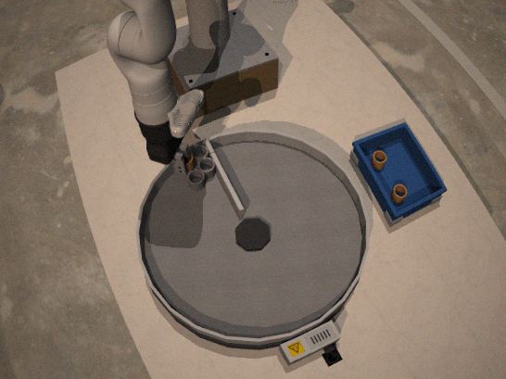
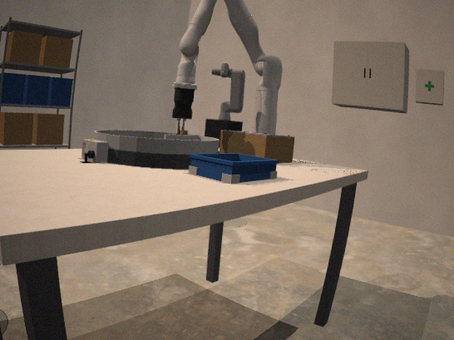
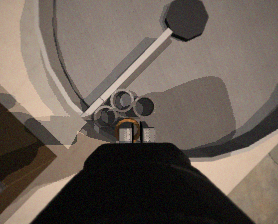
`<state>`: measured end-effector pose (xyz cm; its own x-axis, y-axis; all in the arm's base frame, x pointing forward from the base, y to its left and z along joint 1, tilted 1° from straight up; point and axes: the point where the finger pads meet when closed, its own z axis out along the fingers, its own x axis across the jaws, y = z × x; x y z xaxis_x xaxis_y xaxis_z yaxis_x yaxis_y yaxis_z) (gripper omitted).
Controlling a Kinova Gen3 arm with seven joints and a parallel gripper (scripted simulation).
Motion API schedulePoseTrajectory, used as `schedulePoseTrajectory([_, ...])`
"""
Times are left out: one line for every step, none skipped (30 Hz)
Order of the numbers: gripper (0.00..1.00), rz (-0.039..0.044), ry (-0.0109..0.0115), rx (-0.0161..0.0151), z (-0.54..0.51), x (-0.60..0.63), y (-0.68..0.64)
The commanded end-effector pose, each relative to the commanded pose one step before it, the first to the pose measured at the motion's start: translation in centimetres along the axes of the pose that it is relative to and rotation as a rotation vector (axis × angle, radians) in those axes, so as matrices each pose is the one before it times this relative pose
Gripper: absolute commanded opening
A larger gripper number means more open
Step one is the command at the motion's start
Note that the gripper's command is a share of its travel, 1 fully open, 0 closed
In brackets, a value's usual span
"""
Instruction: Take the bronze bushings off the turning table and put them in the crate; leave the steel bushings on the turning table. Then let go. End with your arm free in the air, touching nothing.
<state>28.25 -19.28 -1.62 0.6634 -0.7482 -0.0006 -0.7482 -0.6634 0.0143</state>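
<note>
My gripper (image 1: 185, 160) (image 2: 181, 130) (image 3: 136, 129) is shut on the wall of a bronze bushing (image 1: 190, 162) (image 2: 184, 132) (image 3: 128, 119), with one finger inside its ring. In the exterior view the bushing shows just above the rim of the turning table (image 1: 278, 288) (image 2: 145, 147) (image 3: 100, 37). Three steel bushings (image 1: 207, 168) (image 3: 123, 100) stand in a cluster on the turning table, close beside the held one. Two bronze bushings (image 1: 379, 160) (image 1: 399, 194) stand in the blue crate (image 1: 405, 165) (image 2: 212, 169); its inside is hidden in the exterior view.
A pale straight bar (image 1: 227, 179) (image 3: 130, 70) runs from the rim toward the dark hub (image 1: 253, 233) (image 3: 186, 19), beside the steel bushings. The raised rim surrounds the turning table. The arm's base block (image 1: 241, 89) (image 2: 278, 148) stands behind. A grey control box (image 1: 310, 342) (image 2: 96, 151) sits at the front.
</note>
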Motion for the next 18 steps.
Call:
schedulePoseTrajectory([0.0,-0.00013,0.00231,0.0006,-0.323,0.073,-0.022])
schedulePoseTrajectory([0.0,0.0,0.0,0.0,-0.15,0.0,0.0])
schedulePoseTrajectory([0.0,0.0,0.0,0.0,-0.15,0.0,0.0])
schedulePoseTrajectory([0.0,0.0,0.0,0.0,-0.15,0.0,0.0])
schedulePoseTrajectory([0.0,0.0,0.0,0.0,0.0,0.0,0.0])
schedulePoseTrajectory([0.0,0.0,0.0,0.0,0.0,0.0,0.0])
schedulePoseTrajectory([0.0,0.0,0.0,0.0,0.0,0.0,0.0])
schedulePoseTrajectory([0.0,0.0,0.0,0.0,0.0,0.0,0.0])
schedulePoseTrajectory([0.0,0.0,0.0,0.0,0.0,0.0,0.0])
schedulePoseTrajectory([0.0,0.0,0.0,0.0,0.0,0.0,0.0])
schedulePoseTrajectory([0.0,0.0,0.0,0.0,0.0,0.0,0.0])
schedulePoseTrajectory([0.0,0.0,0.0,0.0,0.0,0.0,0.0])
schedulePoseTrajectory([0.0,0.0,0.0,0.0,0.0,0.0,0.0])
schedulePoseTrajectory([0.0,0.0,0.0,0.0,0.0,0.0,0.0])
schedulePoseTrajectory([0.0,0.0,0.0,0.0,0.0,0.0,0.0])
schedulePoseTrajectory([0.0,0.0,0.0,0.0,0.0,0.0,0.0])
schedulePoseTrajectory([0.0,0.00015,-0.00021,-0.00009,-0.142,-0.004,0.007])
schedulePoseTrajectory([0.0,0.0,0.0,0.0,-0.15,0.0,0.0])
